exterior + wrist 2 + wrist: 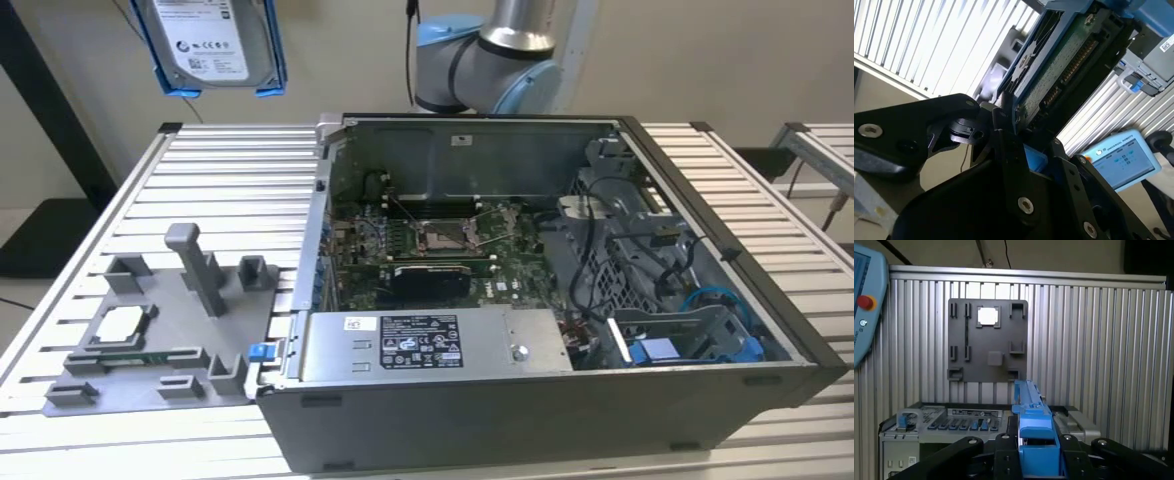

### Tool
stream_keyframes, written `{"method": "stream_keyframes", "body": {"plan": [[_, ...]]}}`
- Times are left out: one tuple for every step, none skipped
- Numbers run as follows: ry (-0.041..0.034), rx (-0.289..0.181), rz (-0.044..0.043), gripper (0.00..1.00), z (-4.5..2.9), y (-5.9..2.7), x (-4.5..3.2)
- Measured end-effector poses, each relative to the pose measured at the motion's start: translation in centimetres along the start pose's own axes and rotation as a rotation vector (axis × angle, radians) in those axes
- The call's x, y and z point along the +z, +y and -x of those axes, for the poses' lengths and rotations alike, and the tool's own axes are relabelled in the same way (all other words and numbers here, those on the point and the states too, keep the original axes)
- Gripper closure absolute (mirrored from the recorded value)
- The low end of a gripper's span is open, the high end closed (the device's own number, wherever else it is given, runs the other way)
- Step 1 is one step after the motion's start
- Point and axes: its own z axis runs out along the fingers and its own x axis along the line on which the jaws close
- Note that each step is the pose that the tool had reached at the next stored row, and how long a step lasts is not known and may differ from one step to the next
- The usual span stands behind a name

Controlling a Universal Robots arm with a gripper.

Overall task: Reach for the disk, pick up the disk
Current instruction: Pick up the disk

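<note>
The exterior view has the disk (214,45) hanging high above the far corner of the slatted table (220,190), on that view's left. Its label faces the camera, its blue frame runs down both long edges, and it is well clear of everything below. My arm (487,60) stands behind the open computer case (534,300). Beside the case, on the exterior view's left, lies the grey fixture plate (134,385) with the small silver chip (123,325) seated in it. In the first wrist view my gripper (1036,452) has its black fingers closed in on the disk's blue edge, which rises upright between them. The contact is partly hidden, but they look pressed to either side. In the second wrist view the drive's green circuit board faces the camera, and a pendant (1124,157) with a lit screen lies beyond.
</note>
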Motion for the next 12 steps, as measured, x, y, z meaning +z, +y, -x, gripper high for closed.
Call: {"method": "stream_keyframes", "body": {"plan": [[0.0, 0.0, 0.0, 1.0, 0.0, -0.2, 0.0], [0.0, 0.0, -0.0001, 1.0, 0.0, -0.4, 0.0], [0.0, 0.0, 0.0, 1.0, 0.0, -0.59, 0.0], [0.0, 0.0, 0.0, 1.0, -0.01, -0.81, 0.0], [0.0, 0.0, 0.0, 1.0, -0.01, -1.07, 0.0], [0.0, 0.0, 0.0, 1.0, -0.01, -1.35, -0.01], [0.0001, 0.0, 0.0001, 1.0, -0.01, -1.65, -0.01], [0.0001, 0.0, 0.0001, 1.0, -0.01, -1.93, -0.02], [0.0, 0.0, 0.0, 1.0, -0.02, -2.21, -0.01], [0.0, 0.0, -0.0001, 1.0, -0.02, -2.51, -0.01], [0.0, 0.0, 0.0, 1.0, -0.02, -2.75, -0.02], [0.0, 0.0, 0.0, 1.0, -0.02, -3.02, -0.02]]}}
